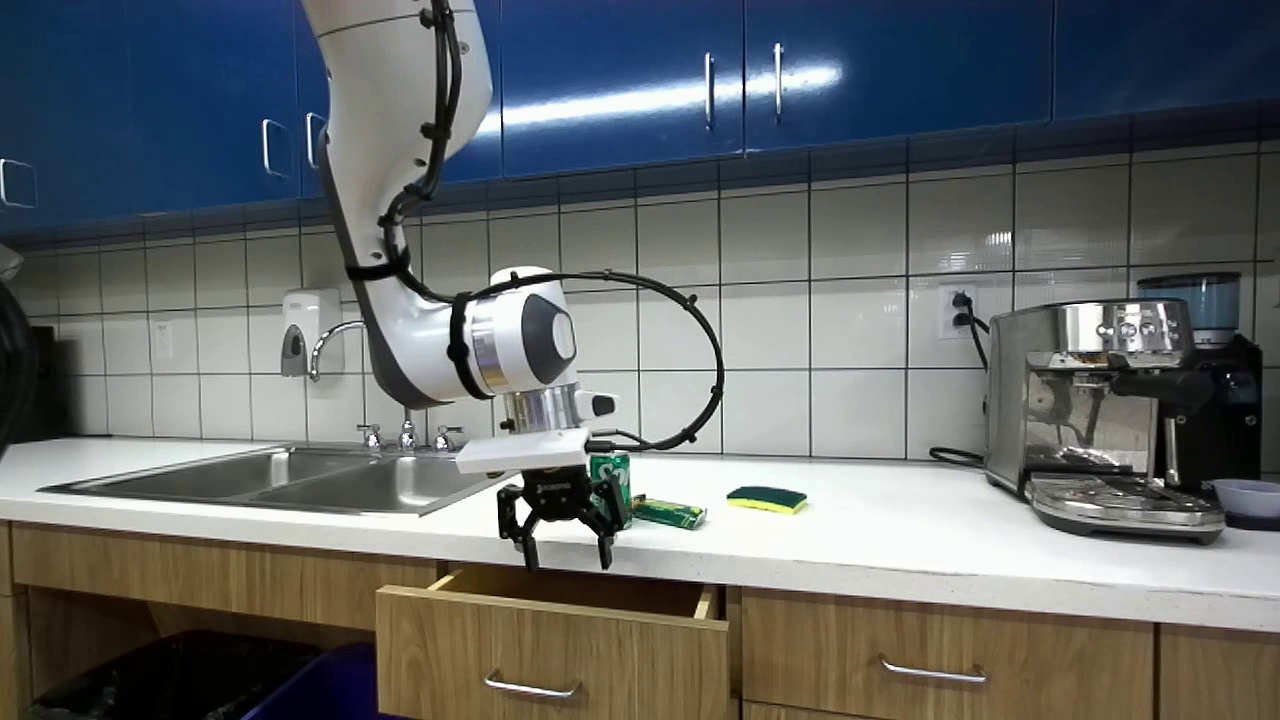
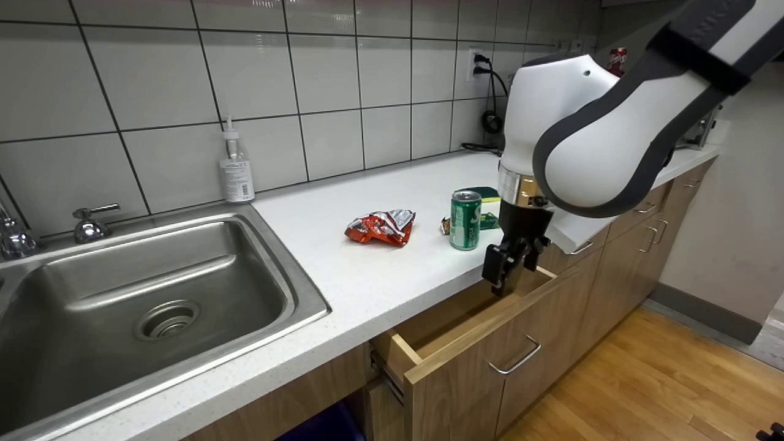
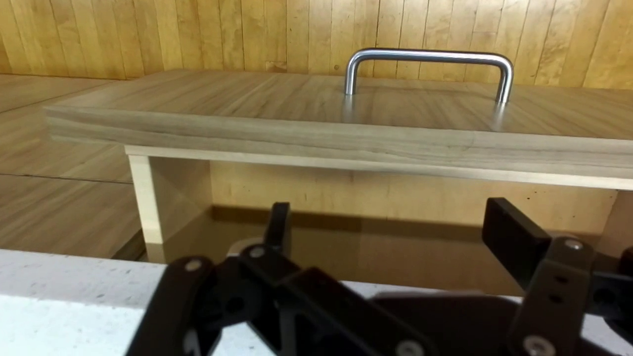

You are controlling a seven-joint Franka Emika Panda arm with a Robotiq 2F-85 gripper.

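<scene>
Above a pulled-out drawer (image 1: 552,650), arm (image 1: 425,345) bent, gripper (image 1: 568,556) pointing down, jaws spread apart

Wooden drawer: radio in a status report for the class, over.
End effector open, holding nothing, above the wooden drawer. Wooden drawer standing open. Possible snags: countertop edge and upright Sprite can, both close by.

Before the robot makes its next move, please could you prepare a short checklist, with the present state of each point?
1. The gripper is open and holds nothing: ok.
2. The drawer is pulled out: ok.
3. The gripper is apart from the drawer handle: ok.
4. The green can stands upright on the counter: ok.
5. The whole drawer interior is in sight: not ok, the counter covers its back.
6. That hidden part is free of things: cannot tell.
</scene>
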